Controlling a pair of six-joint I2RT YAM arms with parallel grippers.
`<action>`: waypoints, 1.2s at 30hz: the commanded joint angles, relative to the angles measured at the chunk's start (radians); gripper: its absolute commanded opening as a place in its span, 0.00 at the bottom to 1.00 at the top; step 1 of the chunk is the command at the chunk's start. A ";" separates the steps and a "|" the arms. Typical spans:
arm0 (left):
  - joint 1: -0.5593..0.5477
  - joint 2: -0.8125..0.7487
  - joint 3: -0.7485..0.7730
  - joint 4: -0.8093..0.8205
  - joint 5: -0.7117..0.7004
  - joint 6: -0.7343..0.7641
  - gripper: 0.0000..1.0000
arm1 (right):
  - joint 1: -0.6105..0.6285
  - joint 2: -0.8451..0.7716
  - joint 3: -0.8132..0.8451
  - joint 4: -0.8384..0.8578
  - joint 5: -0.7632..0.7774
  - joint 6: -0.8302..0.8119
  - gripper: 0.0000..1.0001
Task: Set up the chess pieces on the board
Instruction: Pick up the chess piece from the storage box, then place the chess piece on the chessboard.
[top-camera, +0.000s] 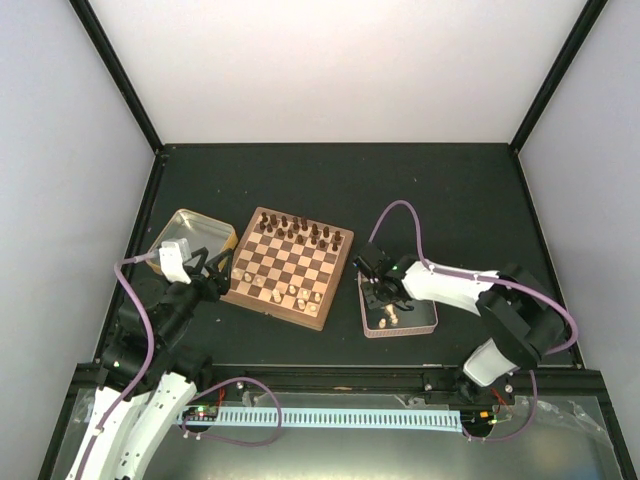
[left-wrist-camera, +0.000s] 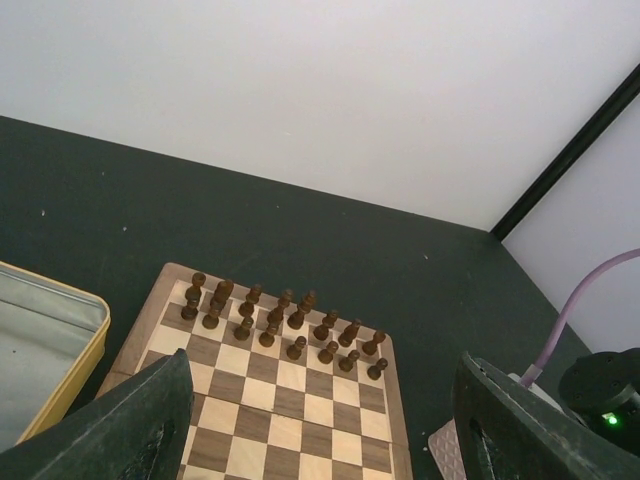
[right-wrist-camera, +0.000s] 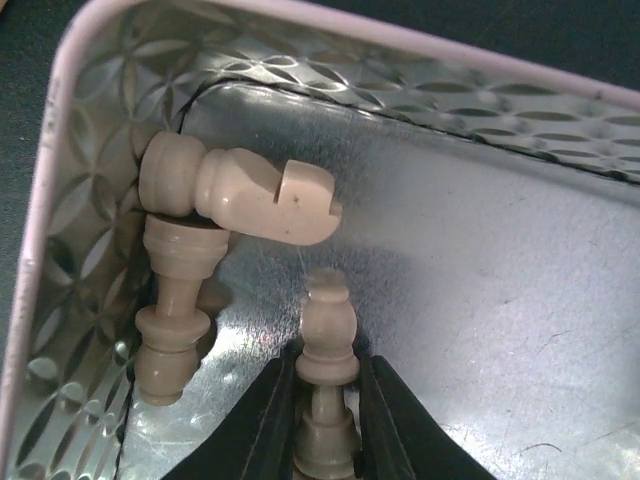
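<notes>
The board (top-camera: 290, 268) lies mid-table, with dark brown chessmen (top-camera: 300, 232) on its far rows and several pale pieces (top-camera: 292, 293) on its near rows. My right gripper (top-camera: 381, 296) is down inside the metal tray (top-camera: 425, 322). In the right wrist view it (right-wrist-camera: 326, 400) is shut on a pale piece (right-wrist-camera: 326, 330) lying on its side. Two more pale pieces lie by the tray's corner, one (right-wrist-camera: 240, 200) across the other (right-wrist-camera: 175, 300). My left gripper (top-camera: 217, 270) is open and empty at the board's left edge. Its fingers (left-wrist-camera: 130, 420) frame the board (left-wrist-camera: 290, 400).
A yellow-rimmed metal tin (top-camera: 195, 235) stands left of the board, and it also shows in the left wrist view (left-wrist-camera: 40, 340). The tray's pinkish rim (right-wrist-camera: 60, 150) and patterned wall close in on the right gripper's left and far sides. Pale walls edge the dark table.
</notes>
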 joint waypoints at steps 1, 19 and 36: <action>0.004 0.012 0.012 0.029 0.021 -0.007 0.73 | -0.007 0.041 0.006 -0.018 -0.005 -0.011 0.18; 0.004 0.125 -0.031 0.196 0.322 -0.169 0.72 | -0.007 -0.320 -0.170 0.327 0.090 -0.029 0.02; -0.222 0.772 0.223 0.345 0.736 -0.331 0.71 | -0.005 -0.760 -0.395 0.683 -0.489 -0.321 0.04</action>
